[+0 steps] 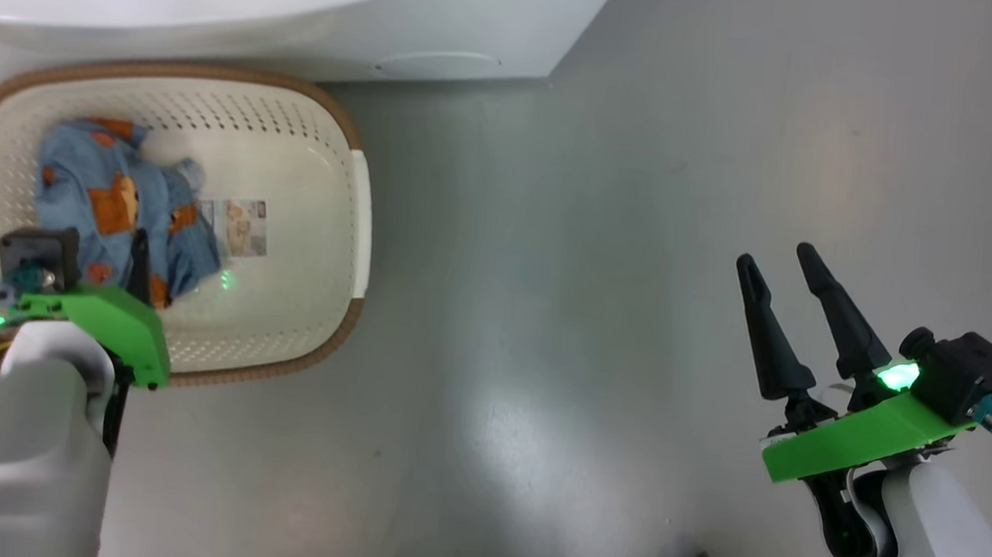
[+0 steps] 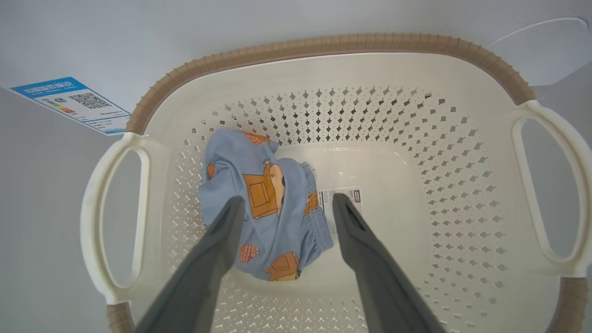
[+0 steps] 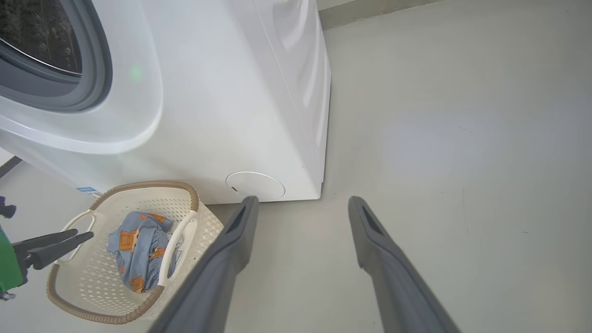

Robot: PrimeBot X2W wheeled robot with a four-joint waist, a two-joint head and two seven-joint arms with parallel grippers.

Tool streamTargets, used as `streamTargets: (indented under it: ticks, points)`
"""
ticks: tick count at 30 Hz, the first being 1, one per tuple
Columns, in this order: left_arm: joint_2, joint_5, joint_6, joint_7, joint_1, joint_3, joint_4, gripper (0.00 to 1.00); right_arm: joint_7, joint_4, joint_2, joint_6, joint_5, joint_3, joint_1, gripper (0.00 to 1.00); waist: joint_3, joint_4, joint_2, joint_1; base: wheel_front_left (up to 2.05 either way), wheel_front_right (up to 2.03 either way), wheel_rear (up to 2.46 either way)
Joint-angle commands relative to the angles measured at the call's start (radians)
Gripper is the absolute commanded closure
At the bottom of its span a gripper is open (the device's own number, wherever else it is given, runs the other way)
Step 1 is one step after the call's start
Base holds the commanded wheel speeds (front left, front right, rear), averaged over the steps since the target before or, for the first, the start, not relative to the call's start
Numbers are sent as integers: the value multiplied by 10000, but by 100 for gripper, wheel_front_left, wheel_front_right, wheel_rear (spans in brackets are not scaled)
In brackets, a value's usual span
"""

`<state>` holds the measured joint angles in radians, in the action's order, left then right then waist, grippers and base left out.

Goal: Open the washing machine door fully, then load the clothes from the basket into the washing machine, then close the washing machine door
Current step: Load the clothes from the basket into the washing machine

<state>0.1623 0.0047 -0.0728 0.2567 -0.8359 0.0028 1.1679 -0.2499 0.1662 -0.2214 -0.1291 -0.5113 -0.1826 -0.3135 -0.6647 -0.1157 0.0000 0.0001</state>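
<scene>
**Head view:** the basket [image 1: 216, 72] stands on the grey floor [image 1: 588, 319] at 10 o'clock, just before the washer [image 1: 477, 19], which spans 10 to 12 o'clock. The clothes [image 1: 113, 203] lie bunched in the basket's 9 o'clock half, beside the label [image 1: 241, 227] on its bottom. The left gripper [image 2: 287, 200] hangs over the basket, pointing down into it. **Left wrist view:** its jaws stand open, one tip over the bundle's edge and the other over the label; whether either tip touches cannot be told. A blue sticker [image 2: 74, 104] shows on the washer at 10 o'clock. The right gripper [image 1: 777, 257] sits at 4 o'clock in the head view, well apart from the basket and over the floor, its jaws open and holding nothing. **Right wrist view:** the washer's mouth shows at 10 o'clock, with the grey seal [image 3: 99, 60] and steel drum [image 3: 41, 32] uncovered. The round service cap [image 3: 255, 186] lies low on the front near centre, and the basket is at 8 o'clock.
</scene>
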Motion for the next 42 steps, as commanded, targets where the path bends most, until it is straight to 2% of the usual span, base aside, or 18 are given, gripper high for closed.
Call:
streamTargets:
  ticks: [1,8,24,42]
  points:
    - [467,100,160,51,-21,162,23,0,-118,-252,-47,-16,63,-233,74,0,-495,-204,0,-1,0,0,0]
    - [810,142,445,-259,-1057,-2,956,0,-118,-395,-74,-16,88,-353,-149,0,-1161,-309,0,-1,0,0,0]
    - [1504,-20,1049,-1228,-2259,-100,1202,0,-118,-694,-110,-16,124,-524,-493,0,-2211,-560,0,-1,0,0,0]
    - [1763,-237,1264,-1482,-2865,-288,1226,0,-118,-1004,-153,-16,235,-649,-506,0,-2851,-640,0,-1,0,0,0]
